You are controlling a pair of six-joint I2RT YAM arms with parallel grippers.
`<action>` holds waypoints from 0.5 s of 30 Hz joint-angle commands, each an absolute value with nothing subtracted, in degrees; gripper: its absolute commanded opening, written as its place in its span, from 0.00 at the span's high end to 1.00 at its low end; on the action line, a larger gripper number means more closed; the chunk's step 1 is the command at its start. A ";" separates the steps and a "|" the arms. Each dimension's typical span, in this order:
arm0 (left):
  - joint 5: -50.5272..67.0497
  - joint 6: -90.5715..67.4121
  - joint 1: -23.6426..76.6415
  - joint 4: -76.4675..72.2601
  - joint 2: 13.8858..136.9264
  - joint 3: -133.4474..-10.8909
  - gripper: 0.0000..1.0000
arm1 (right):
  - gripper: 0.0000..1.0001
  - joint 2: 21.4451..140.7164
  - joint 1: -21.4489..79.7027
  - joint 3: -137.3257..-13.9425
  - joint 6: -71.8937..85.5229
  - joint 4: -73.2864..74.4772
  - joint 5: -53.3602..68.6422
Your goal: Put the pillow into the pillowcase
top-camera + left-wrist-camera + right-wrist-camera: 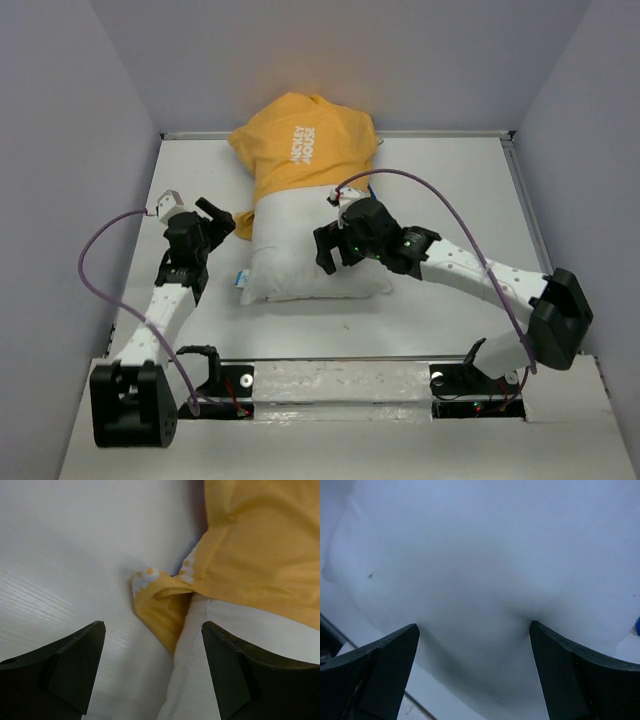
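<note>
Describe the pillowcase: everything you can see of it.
The pillowcase is thin orange-yellow cloth with white lettering on top, wrinkled and bulging. It covers the far half of the pillow, whose white near half sticks out. It lies far back on the table. At its mouth, one corner folds outward onto the table, showing white flowers. The open left claw hangs just left of that corner.

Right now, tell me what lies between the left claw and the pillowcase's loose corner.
Nothing but a short strip of bare table. The left wrist view shows the open left claw facing the corner of the pillowcase, with the pillow just beside it.
</note>
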State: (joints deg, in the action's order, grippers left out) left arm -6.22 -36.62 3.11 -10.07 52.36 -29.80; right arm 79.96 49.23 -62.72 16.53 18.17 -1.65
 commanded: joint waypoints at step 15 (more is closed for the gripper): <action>8.77 -28.91 8.78 -30.47 78.56 -32.96 0.12 | 0.87 84.81 32.34 -63.20 14.68 14.50 -1.67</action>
State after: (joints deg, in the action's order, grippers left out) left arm 2.50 -31.31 6.46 -20.69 75.99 -31.99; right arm 84.09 31.73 -64.05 14.76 19.22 -3.33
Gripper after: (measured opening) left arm 0.884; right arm 0.153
